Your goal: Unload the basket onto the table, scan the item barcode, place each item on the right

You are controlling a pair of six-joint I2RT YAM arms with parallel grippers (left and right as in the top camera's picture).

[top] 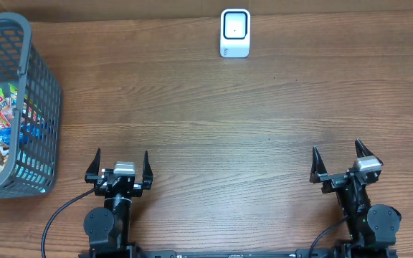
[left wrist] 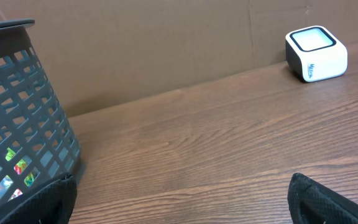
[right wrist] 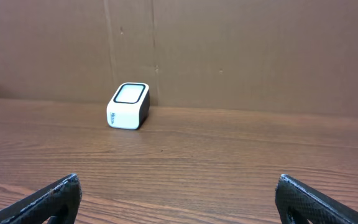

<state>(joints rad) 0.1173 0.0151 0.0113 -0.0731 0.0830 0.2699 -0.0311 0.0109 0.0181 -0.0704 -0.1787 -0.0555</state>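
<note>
A white barcode scanner (top: 235, 32) with a pale, black-framed window stands at the table's far edge; it also shows in the left wrist view as the scanner (left wrist: 316, 53) and in the right wrist view as the scanner (right wrist: 128, 106). Colourful snack packets (top: 6, 115) lie inside the grey basket (top: 45, 86) at the left. My left gripper (top: 122, 163) sits open at the near left, nothing between its fingers. My right gripper (top: 339, 155) sits open at the near right, likewise bare. Only wood shows between the left gripper's (left wrist: 182, 202) fingertips and the right gripper's (right wrist: 178, 199) fingertips.
The grey basket (left wrist: 23, 118) stands close to the left arm's left side. A brown cardboard wall (right wrist: 241, 56) backs the table behind the scanner. Bare wooden tabletop (top: 228, 136) stretches between the arms and the scanner.
</note>
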